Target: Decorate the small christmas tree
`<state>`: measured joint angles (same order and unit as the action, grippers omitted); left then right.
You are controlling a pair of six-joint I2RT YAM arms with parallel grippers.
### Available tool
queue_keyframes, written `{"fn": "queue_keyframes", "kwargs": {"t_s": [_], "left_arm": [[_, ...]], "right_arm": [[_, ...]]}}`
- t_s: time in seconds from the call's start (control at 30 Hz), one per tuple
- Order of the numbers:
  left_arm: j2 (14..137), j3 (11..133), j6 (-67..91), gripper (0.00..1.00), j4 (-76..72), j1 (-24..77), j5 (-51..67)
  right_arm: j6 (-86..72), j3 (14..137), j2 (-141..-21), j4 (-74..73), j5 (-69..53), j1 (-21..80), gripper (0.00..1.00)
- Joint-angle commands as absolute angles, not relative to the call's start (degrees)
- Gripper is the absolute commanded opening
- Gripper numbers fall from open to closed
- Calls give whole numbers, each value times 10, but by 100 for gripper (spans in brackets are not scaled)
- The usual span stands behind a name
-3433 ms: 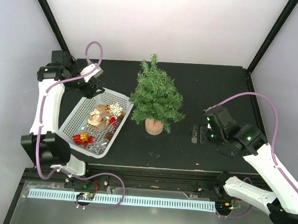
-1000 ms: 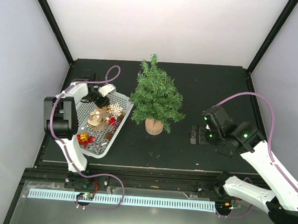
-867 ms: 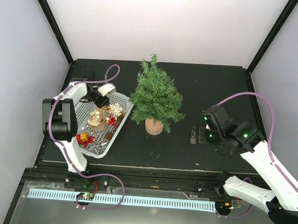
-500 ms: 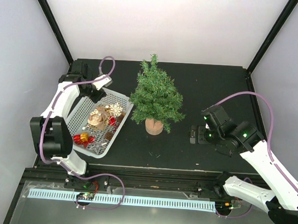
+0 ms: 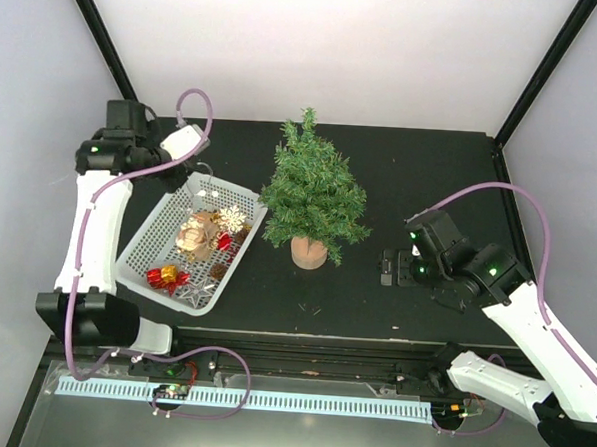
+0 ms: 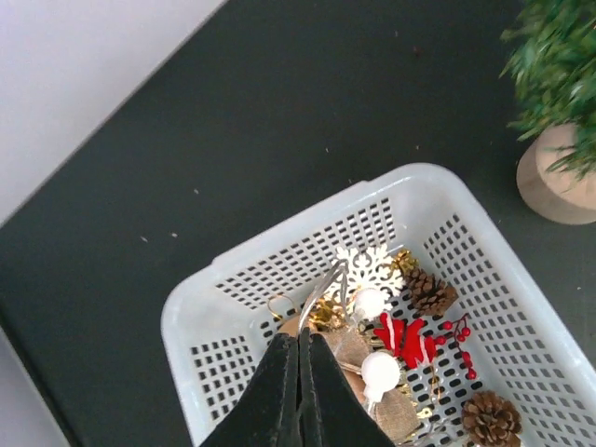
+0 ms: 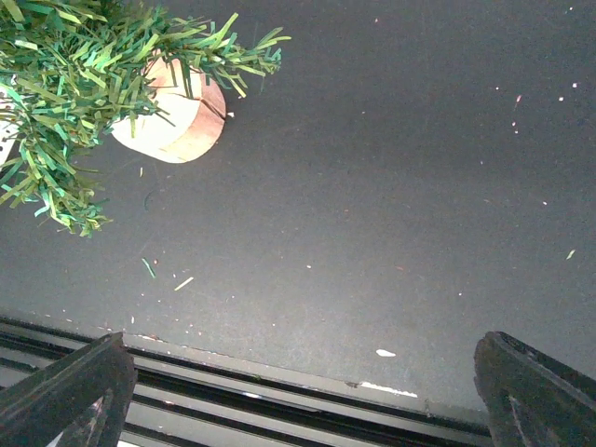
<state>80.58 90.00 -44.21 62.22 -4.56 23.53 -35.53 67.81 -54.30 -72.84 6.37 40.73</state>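
Ornament loop pinched over the basket, tree undecorated

Top: the small christmas tree (image 5: pixel 313 194) stands mid-tabletop (image 5: pixel 431 170), just beside the basket (image 5: pixel 149 241), with open room to its right.
Left wrist: the left fingers (image 6: pixel 277 377) are closed on a thin wire loop (image 6: pixel 326 287), which could slip free or snag the mesh.
Right wrist: the right fingers (image 7: pixel 65 391) are spread wide and empty, near the front edge.

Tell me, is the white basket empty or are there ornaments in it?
Not empty. The white basket holds a wooden snowflake, pine cones, red berries and small gift boxes.
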Motion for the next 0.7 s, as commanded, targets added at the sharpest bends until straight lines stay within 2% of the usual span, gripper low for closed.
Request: {"fn": "queue_keyframes", "kwargs": {"t_s": [0.0,0.33,0.67], "left_arm": [[784,996,-437,2,712,-67,293],[797,1179,-388,2,868,-130,479],[772,1295,-321,2,889,-139,461]], "right_arm": [[-340,683,-532,-718,81,404,100],[-340,704,-526,-722,97,404,100],[-309,760,-456,-754,111,404,100]]}}
